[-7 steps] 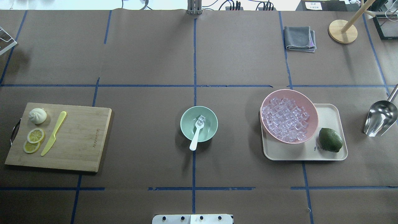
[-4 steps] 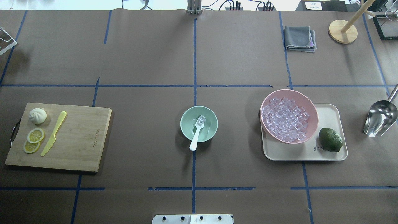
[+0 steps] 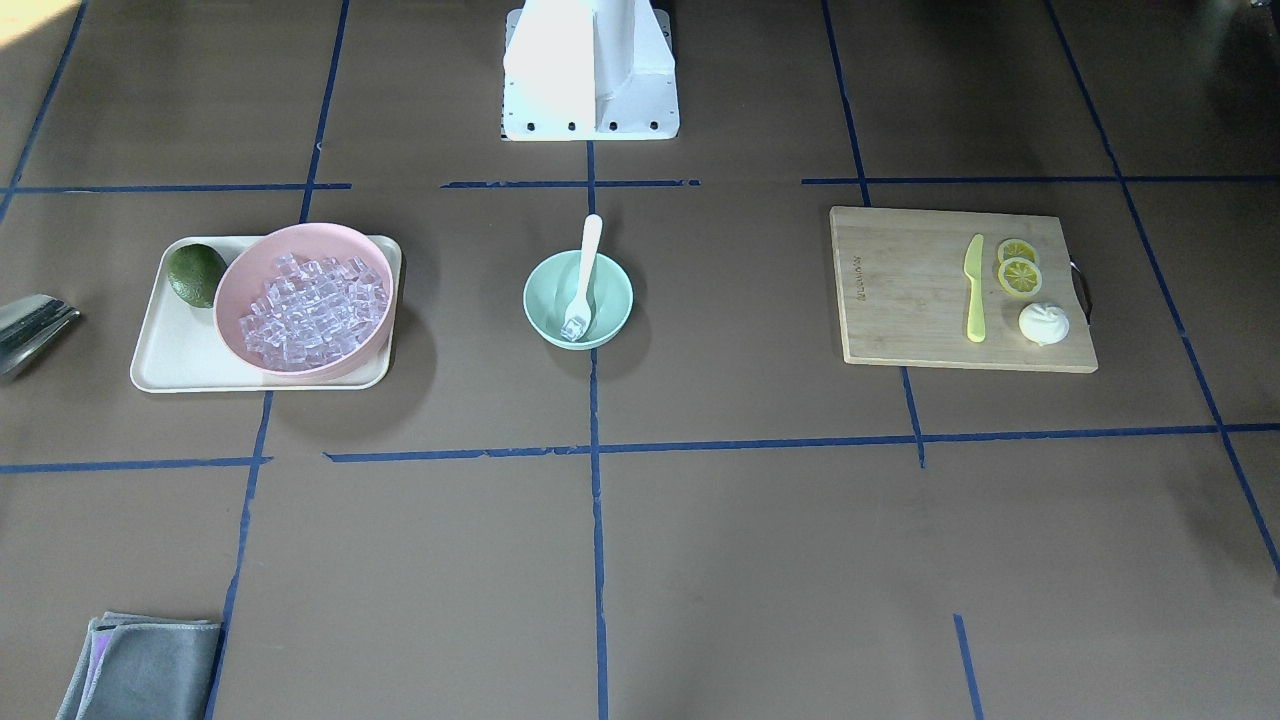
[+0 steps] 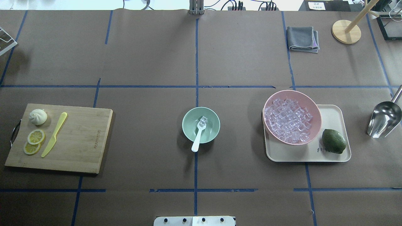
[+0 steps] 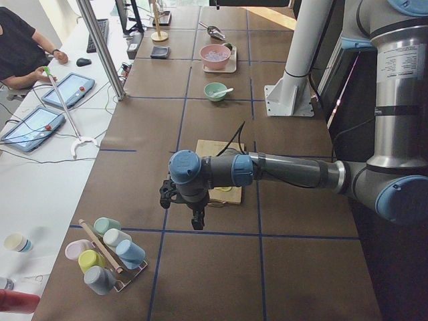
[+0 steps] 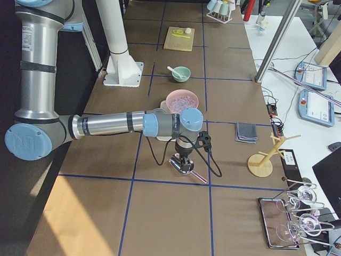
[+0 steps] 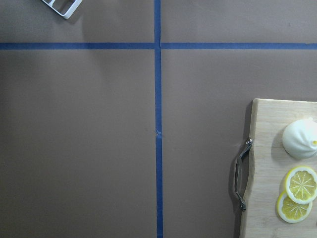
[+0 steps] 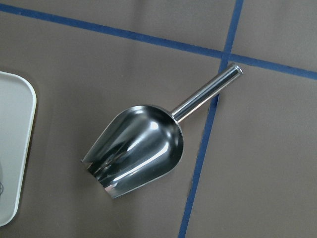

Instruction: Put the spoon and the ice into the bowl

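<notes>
The mint-green bowl [image 4: 214, 126] stands at the table's middle. The white spoon [image 4: 197, 142] lies in it, scoop inside and handle over the near rim. One clear ice cube [image 4: 204, 119] sits at the scoop. They also show in the front view: bowl [image 3: 613, 288], spoon [image 3: 590, 248], ice [image 3: 573, 328]. My left gripper [image 5: 196, 217] hangs beyond the cutting board's left end, far from the bowl. My right gripper [image 6: 184, 159] hangs above the metal scoop at the right end. I cannot tell whether either is open or shut.
A pink bowl [image 4: 316, 110] full of ice cubes and an avocado [image 4: 334, 141] sit on a cream tray [image 4: 334, 116]. A metal scoop [image 4: 384, 119] lies right of it. A cutting board [image 4: 81, 141] holds a yellow-green knife [image 4: 55, 134], lemon slices and a bun. A grey cloth [image 4: 303, 38] lies far right.
</notes>
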Controlling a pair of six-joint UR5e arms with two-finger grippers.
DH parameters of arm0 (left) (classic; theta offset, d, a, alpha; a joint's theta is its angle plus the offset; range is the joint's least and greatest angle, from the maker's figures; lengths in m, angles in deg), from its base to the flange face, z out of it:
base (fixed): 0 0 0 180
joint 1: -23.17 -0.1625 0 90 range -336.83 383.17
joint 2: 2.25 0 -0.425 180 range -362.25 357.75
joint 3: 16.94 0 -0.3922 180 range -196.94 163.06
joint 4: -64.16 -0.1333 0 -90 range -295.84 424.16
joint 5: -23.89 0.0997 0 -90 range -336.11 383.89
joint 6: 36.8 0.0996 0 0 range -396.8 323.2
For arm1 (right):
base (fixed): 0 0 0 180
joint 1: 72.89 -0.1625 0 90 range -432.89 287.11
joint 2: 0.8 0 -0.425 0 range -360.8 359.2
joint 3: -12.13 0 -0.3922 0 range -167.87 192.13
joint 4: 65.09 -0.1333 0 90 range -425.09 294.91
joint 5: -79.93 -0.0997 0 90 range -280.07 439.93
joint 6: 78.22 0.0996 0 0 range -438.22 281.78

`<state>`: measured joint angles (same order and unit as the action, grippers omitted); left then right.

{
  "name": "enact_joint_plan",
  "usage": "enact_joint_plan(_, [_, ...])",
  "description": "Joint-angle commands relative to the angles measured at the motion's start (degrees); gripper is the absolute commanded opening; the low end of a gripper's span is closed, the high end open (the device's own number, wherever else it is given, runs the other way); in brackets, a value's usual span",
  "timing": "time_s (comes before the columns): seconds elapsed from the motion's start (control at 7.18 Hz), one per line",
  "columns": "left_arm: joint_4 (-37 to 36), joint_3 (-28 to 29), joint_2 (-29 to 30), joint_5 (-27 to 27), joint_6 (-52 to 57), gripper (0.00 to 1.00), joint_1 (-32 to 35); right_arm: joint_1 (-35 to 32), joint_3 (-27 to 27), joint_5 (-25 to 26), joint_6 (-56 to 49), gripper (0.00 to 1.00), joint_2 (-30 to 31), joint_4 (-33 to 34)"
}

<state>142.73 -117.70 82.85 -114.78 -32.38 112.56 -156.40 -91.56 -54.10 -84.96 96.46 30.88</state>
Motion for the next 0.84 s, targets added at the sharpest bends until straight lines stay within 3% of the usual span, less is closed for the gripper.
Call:
enact_joint_plan(0.0, [0.0, 0.3, -0.5, 0.0, 0.1, 1.00, -0.2, -0.6, -0.3, -1.5, 0.3, 1.00, 2.0, -0.3])
enact_joint_plan(0.7, [0.2, 1.1, -0.8, 0.4, 0.2, 1.00, -0.2, -0.6, -0.4, -1.0, 2.7, 1.00, 1.7, -0.4])
